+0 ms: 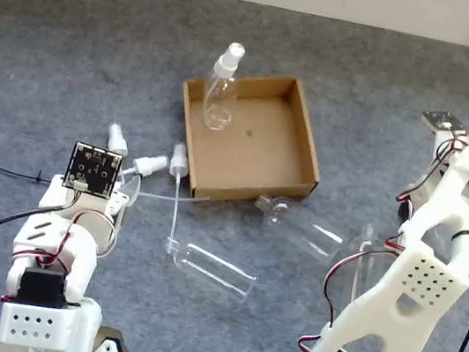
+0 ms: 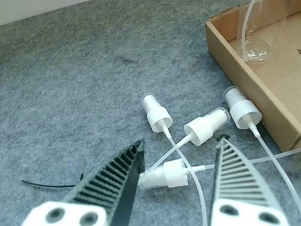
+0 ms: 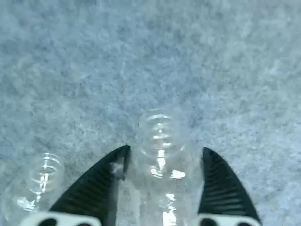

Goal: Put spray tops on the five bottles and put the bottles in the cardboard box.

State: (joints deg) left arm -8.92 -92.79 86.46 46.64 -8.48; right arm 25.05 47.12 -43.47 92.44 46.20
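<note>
Spray top (image 2: 164, 175) flat on bench, left of cardboard box (image 1: 307, 143); long axis left-right, dip tube trailing right toward box. Left end effector (image 2: 181, 142) open, jaws straddling it, seemingly for pickup. Right end effector (image 3: 165, 149) closing on uncapped bottle (image 3: 160, 132), lying on its side, likely to receive top.

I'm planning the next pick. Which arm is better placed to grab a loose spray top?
Left. The left gripper is open with a spray top lying between its fingers. The right gripper is at an uncapped bottle, far from it.
</note>
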